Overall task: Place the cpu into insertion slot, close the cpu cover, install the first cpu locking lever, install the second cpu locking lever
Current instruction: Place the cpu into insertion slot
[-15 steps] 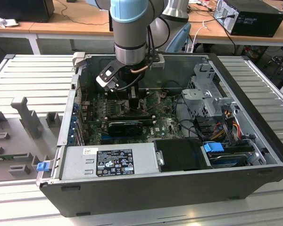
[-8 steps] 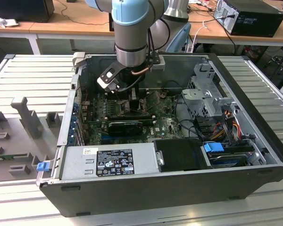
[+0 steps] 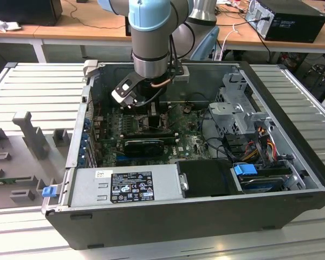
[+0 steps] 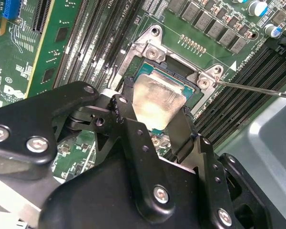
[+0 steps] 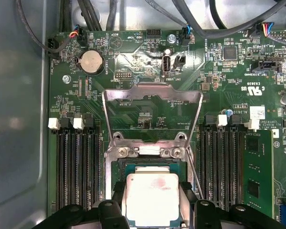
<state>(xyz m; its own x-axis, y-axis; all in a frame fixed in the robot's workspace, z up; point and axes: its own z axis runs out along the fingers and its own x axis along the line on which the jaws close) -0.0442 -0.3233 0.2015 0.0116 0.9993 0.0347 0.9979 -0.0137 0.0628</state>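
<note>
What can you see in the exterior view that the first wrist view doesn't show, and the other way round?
Exterior view: the whole black metal computer case, the grey power supply box and the pale blue robot arm reaching in. First wrist view: the round silver coin battery, the thin metal cpu cover swung open, and the pale silver square cpu between the open black fingers in the metal-rimmed insertion slot. Both: the green motherboard.
</note>
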